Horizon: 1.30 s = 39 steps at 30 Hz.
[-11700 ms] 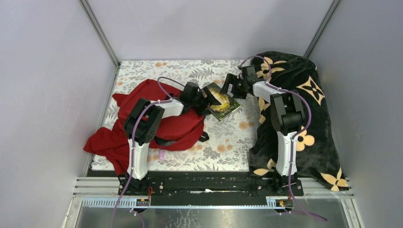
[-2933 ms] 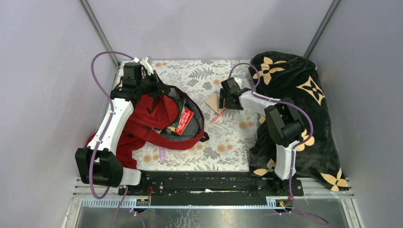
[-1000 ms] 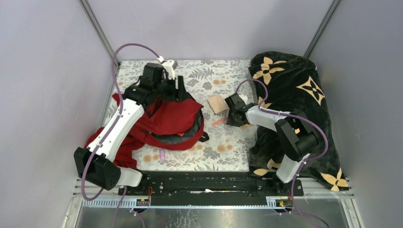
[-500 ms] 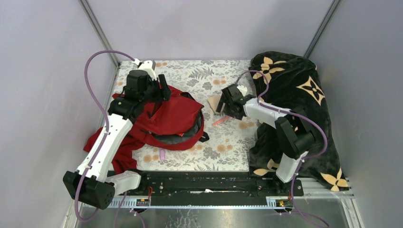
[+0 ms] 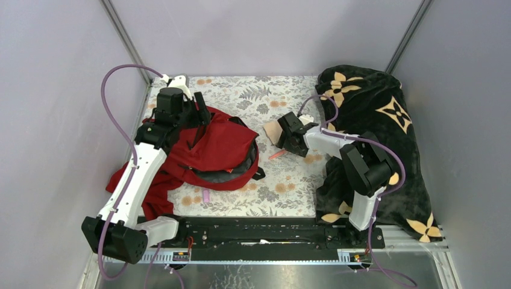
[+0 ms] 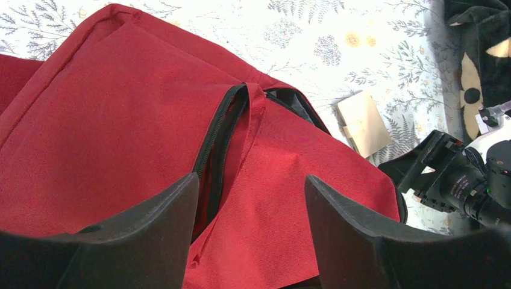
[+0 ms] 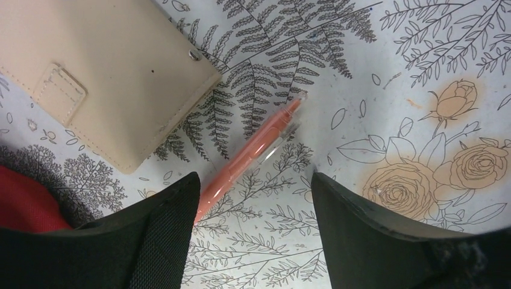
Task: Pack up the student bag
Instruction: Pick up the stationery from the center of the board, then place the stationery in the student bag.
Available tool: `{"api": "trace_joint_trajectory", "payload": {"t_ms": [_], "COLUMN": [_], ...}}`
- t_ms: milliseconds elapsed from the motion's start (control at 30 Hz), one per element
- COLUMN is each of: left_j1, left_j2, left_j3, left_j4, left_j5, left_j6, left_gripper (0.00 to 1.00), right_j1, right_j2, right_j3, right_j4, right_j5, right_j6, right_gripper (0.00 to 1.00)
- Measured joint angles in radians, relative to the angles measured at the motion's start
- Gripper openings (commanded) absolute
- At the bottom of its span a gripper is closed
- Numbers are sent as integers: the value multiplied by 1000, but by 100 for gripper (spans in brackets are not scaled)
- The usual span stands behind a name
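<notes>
Both grippers are released, jaws spread and nothing held. The right gripper hangs over the middle of the counter. The left gripper is poised above the far part of the student bag.

Nearest the arm bases, a thin red cloth droops over the counter's left edge, partly tucked under the bag. The bag itself lies flat on the left half of the flowered counter. Its dark-red front faces up, and a strip of grey lining shows along the curved opening on its near-right side. From the left wrist, a black zipper stands parted on the red fabric directly below the open jaws.

To the right of the bag, a salmon-coloured pen lies slantwise on the counter under the right gripper, lined up with the gap between its fingers. I cannot tell how high the fingers are above it. Just beyond the pen, close but not touching, sits a flat tan case with a stitched tab and a small stud.

A black blanket with tan flower motifs is heaped along the right side and reaches the far right corner.
</notes>
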Motion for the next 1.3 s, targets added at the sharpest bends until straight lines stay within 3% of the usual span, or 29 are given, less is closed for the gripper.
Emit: {"api": "trace_joint_trajectory", "payload": {"t_ms": [67, 300, 433, 667, 967, 1100, 1300], "left_j1": [0, 0, 0, 0, -61, -127, -126], "left_j2": [1, 1, 7, 30, 91, 126, 276], "left_j3": [0, 0, 0, 0, 0, 6, 60], "left_j4": [0, 0, 2, -6, -113, -134, -129], "left_j5": [2, 2, 6, -16, -285, -363, -451], "left_j6": [0, 0, -2, -5, 0, 0, 6], "left_gripper": [71, 71, 71, 72, 86, 82, 72], "right_j1": [2, 2, 1, 2, 2, 4, 27], "right_j2": [-25, -100, -107, -110, -286, -325, -273], "right_j3": [-39, -150, -159, -131, -60, 11, 175], "right_j4": [34, 87, 84, 14, -72, -28, 53], "right_j5": [5, -33, -50, -73, -249, -400, -545], "right_j6": [-1, -40, -80, -188, -296, -288, -232], "right_gripper": [66, 19, 0, 0, 0, 0, 0]}}
